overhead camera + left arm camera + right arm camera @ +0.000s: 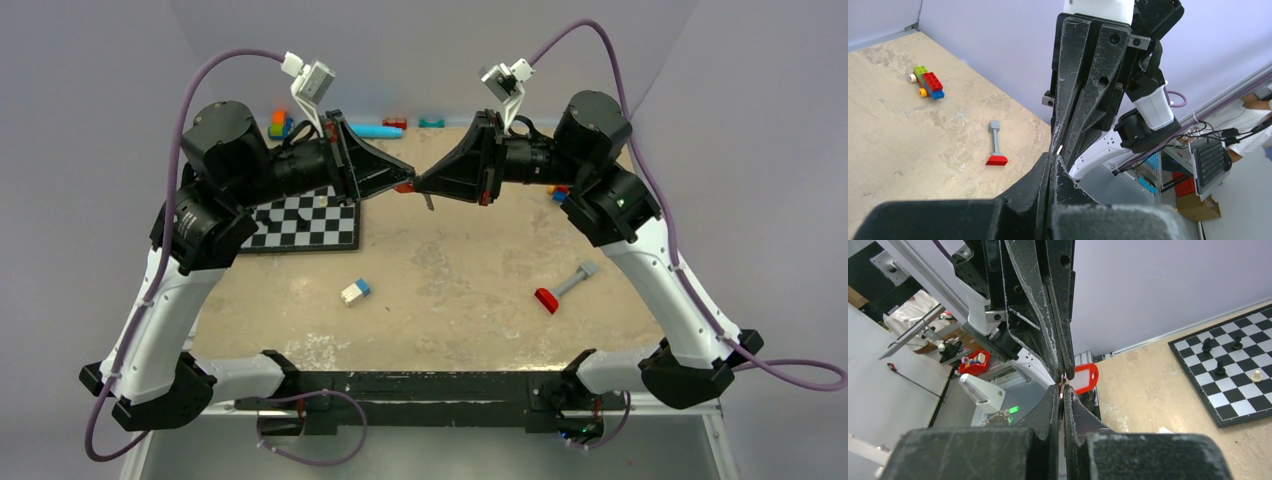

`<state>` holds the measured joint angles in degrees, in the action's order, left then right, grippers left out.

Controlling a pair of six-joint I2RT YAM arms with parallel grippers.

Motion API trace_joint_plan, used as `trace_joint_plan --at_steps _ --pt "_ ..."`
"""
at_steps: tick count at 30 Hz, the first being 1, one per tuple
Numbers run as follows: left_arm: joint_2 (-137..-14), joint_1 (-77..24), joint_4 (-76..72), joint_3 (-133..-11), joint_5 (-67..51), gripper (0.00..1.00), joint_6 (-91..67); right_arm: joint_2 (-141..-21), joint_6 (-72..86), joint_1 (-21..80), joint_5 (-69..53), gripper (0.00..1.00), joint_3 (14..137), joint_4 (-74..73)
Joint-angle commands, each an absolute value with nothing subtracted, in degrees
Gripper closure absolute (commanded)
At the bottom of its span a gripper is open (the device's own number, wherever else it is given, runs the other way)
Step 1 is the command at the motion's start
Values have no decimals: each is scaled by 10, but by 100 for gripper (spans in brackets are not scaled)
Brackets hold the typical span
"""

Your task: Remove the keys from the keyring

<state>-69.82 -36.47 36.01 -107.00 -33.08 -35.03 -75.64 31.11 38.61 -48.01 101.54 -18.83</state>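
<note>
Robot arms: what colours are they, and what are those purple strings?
The left arm and right arm have white shells and chunky round black joints. The left gripper and right gripper are scratched black wedges. Those strings are purple cables running to small white cameras by the wrists.

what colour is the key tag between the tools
The tag is red, clearest in the right wrist view.

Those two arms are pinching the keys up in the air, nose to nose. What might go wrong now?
1. Both the left tool and right tool are shut at their very tips; the dangling key and red tag may slip and drop to the table.
2. The tips nearly touch, so twisting might knock them together.
</note>
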Motion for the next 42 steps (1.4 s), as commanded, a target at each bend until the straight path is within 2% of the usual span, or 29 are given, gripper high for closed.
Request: trace_joint_plan --at_steps 1,18,25,35,42 --pt "-686 -364 289 -1063 -292 100 -388 -739 324 388 -475 100 1010 -159" --pt "-676 -364 244 -1034 -252 100 -426 -746 345 388 -472 94 1010 -133" --pt "-671 -364 209 -1012 -245 100 -462 -750 353 388 -473 79 1010 -123" --pt "-667 -364 246 -1025 -242 100 -432 -740 311 384 -458 72 1037 -174" --pt "-667 -364 242 -1024 -252 100 -433 -740 304 381 -444 58 1050 -179"
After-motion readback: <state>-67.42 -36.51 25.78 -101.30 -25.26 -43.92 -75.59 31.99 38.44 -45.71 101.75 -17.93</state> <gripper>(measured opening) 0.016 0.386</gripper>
